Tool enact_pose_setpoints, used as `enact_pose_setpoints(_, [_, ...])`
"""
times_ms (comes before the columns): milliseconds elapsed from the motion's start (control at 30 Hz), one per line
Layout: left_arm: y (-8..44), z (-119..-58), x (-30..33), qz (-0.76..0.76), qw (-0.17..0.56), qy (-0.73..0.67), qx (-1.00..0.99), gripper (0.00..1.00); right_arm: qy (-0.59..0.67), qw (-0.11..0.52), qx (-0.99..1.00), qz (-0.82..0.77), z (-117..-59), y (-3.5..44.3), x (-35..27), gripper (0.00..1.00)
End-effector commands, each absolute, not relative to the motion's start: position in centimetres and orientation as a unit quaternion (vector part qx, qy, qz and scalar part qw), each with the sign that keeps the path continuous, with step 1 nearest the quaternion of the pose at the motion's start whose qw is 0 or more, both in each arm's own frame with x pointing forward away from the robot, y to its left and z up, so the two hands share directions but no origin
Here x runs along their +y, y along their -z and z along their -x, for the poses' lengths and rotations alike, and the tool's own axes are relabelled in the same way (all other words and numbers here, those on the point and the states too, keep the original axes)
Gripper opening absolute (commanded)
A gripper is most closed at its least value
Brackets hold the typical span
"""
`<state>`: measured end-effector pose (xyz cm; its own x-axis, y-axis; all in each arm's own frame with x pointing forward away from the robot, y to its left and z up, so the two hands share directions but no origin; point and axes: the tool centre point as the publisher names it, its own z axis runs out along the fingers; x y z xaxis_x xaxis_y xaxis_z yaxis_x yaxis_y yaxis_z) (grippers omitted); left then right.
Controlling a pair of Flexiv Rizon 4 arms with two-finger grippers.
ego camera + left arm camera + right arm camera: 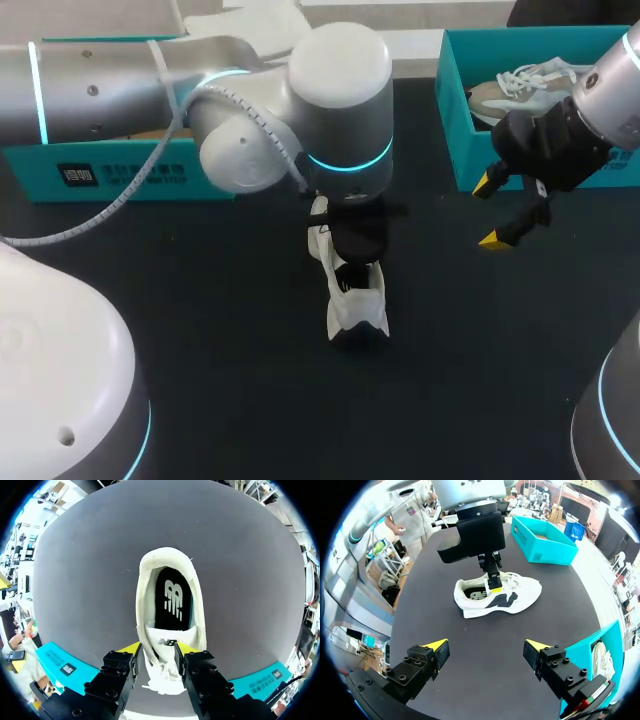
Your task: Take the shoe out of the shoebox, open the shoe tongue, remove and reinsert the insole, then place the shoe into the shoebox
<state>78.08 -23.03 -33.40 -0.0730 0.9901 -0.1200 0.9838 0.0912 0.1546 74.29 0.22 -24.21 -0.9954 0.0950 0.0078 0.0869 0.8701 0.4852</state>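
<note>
White shoe (520, 592) shows black insole (172, 615), tongue (162, 652) pinched by left fingers (131, 648); right fingers (436, 645) spread.

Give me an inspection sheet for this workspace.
Surface: black table.
Job's things: white shoe upright mid-table, insole inside; second shoe in right box; left box at the far left.
Clutter: nothing seen.
Hands: left hand shut on tongue; right hand open above table.
Cables: grey cable hanging from left arm.
Surroundings: busy lab with people, shelves and equipment.
</note>
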Motion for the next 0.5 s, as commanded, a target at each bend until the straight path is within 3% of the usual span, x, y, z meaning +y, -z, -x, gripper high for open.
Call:
enact_pose_setpoints(33, [34.0, -77.5, -22.5, -0.672, 0.102, -0.009, 0.734, 0.44, -0.249, 0.008, 0.967, -0.048, -74.3, 24.3, 0.3, 1.00])
enact_pose_setpoints(500, [30.7, -76.7, -21.4, -0.667, 0.110, -0.006, 0.737, 0.41, -0.249, 0.008, 0.967, -0.048, -74.3, 24.3, 0.3, 1.00])
